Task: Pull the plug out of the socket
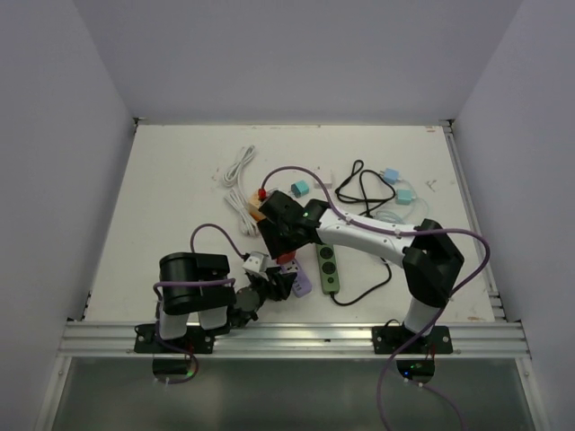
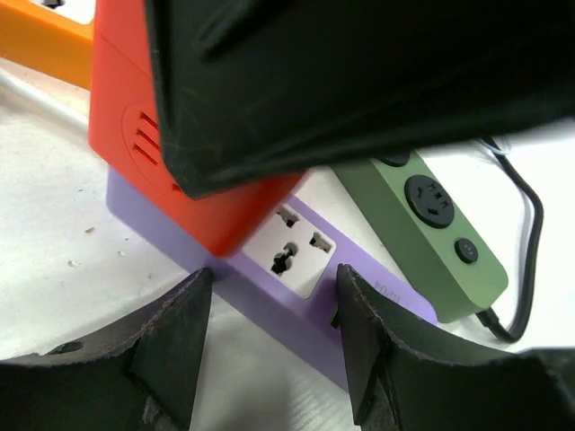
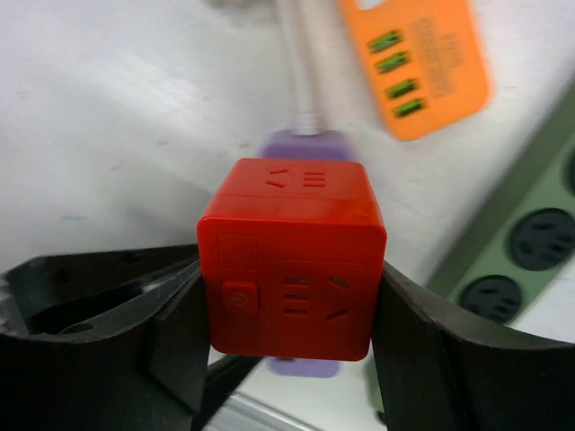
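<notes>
Right hand [image 3: 292, 314]: both fingers pressed against opposite sides of the red cube plug [image 3: 292, 260], mid-frame in its wrist view. Plug held above the purple socket strip [image 3: 301, 144], which lies flat on the white bench [image 3: 108, 108]. Left hand [image 2: 269, 301]: fingers clamped across the strip's width, lower centre of its view, just below the plug. Green power strip [image 2: 404, 235] alongside at right; orange strip [image 3: 418, 63] at upper right

Bright, even light from above, with short, soft shadows. The white table [image 1: 180, 224] glares pale. Between the right jaws the cube [image 3: 292, 260] is crisp with a faint sheen, and the fingers [image 3: 449, 359] flanking it blur. Between the left jaws the strip [image 2: 269, 296] is sharp.
</notes>
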